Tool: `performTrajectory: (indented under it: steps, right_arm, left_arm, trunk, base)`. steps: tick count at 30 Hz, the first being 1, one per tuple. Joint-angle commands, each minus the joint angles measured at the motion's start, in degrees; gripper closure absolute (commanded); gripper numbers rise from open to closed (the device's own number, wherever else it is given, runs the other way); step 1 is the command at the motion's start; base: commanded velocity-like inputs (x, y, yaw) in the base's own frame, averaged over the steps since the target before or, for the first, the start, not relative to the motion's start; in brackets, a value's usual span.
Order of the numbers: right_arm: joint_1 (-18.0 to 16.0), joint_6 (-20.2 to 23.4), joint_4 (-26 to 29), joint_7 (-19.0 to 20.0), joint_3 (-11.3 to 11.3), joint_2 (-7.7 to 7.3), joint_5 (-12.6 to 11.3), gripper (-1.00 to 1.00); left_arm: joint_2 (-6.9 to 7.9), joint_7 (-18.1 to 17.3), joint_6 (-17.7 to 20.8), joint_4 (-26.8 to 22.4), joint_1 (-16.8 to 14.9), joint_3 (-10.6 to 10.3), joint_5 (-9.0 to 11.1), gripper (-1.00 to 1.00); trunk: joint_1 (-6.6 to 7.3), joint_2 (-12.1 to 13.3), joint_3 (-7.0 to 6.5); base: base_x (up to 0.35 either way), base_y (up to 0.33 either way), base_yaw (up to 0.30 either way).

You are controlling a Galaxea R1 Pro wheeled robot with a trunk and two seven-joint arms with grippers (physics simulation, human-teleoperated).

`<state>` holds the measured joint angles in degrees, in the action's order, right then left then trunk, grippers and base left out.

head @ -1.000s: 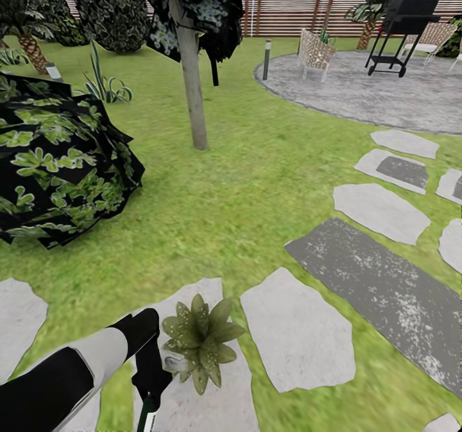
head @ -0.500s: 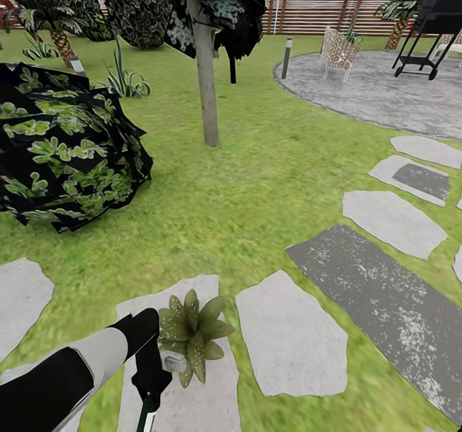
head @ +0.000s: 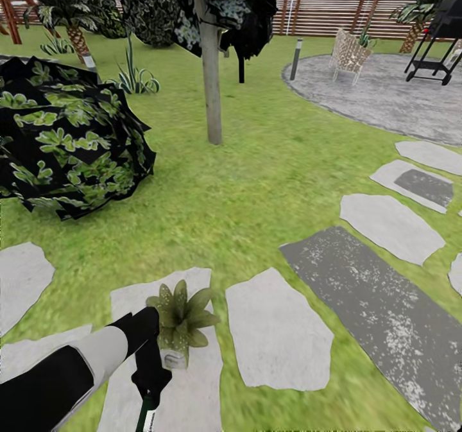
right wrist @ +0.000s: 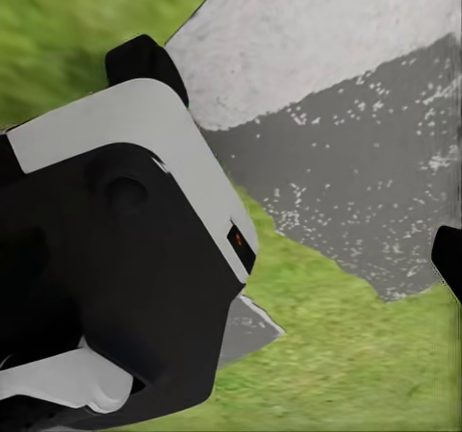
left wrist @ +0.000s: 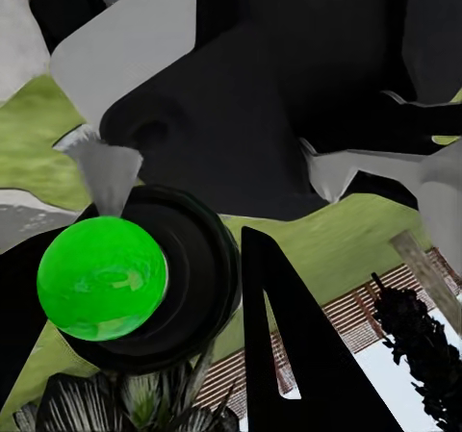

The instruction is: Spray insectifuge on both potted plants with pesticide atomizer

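Head view: your left gripper (head: 150,380) sits low over a pale stepping stone (head: 186,380), touching or just beside one potted plant (head: 179,319), with the green neck of the pesticide atomizer (head: 147,419) poking out below the black fingers, so the jaws look clamped on it. Left wrist view adds the atomizer's bright green round end (left wrist: 101,278) in a dark ring, plus lawn and fence (left wrist: 337,326) behind. Right wrist view gives you robot body (right wrist: 125,259), grass and grey paving (right wrist: 346,172); can't tell the right jaws' state.
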<state>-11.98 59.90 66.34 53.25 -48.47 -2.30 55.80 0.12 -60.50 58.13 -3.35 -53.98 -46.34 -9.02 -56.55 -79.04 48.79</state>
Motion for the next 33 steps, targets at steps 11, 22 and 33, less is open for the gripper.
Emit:
performTrajectory:
  steps: [11,22,33]
  right_arm:
    - [-0.06,0.1,0.46,0.89,0.21,0.52,0.28,-1.0]
    - [-0.05,0.1,0.69,0.87,6.66,0.57,0.28,-1.0]
    - [-0.06,0.1,0.6,0.72,9.17,0.55,0.28,-1.0]
  left_arm:
    - [-0.03,-0.58,0.24,-0.11,0.2,-0.09,-0.89,1.0]
    - [-0.03,-0.61,0.23,-0.16,0.36,-0.09,-0.82,1.0]
    - [-0.03,-0.45,0.23,-0.16,0.35,-0.22,-0.9,1.0]
  trunk:
    - [0.02,-0.03,0.19]
    - [0.02,-0.03,0.43]
    - [0.02,-0.03,0.87]
  base:
    - [-0.222,-0.237,0.064]
    - [-0.12,-0.127,0.095]
    - [-0.001,-0.001,0.215]
